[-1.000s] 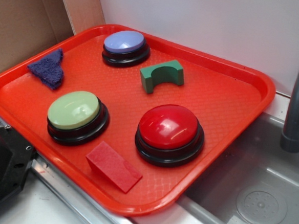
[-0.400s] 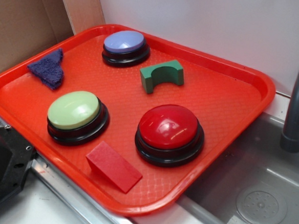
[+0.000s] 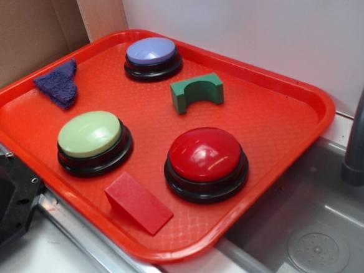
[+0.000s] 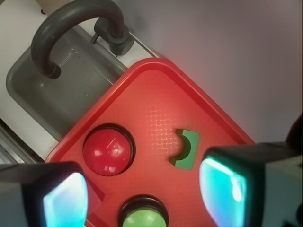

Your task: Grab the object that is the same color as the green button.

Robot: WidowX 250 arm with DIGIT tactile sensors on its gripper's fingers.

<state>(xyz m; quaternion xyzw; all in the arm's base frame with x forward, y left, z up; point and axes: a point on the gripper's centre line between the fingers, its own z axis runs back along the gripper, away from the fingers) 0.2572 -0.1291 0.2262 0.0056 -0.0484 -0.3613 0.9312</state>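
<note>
The gripper [image 4: 144, 194] hangs high above the red tray [image 4: 156, 75], fingers spread wide with nothing between them. The dark green arch block [image 4: 185, 150] lies flat on the tray, ahead of the gap and offset toward the right finger [image 4: 222, 189].

Procedure: shift toward the right finger until the block is centred in the gap, rotate to span its narrow width, descend, then close.

Obstructions: the red dome button [image 4: 107, 151] sits ahead of the left finger; the green button [image 4: 143, 219] lies directly below the gap. Both stand apart from the block. The sink faucet [image 4: 71, 23] is well clear.
</note>
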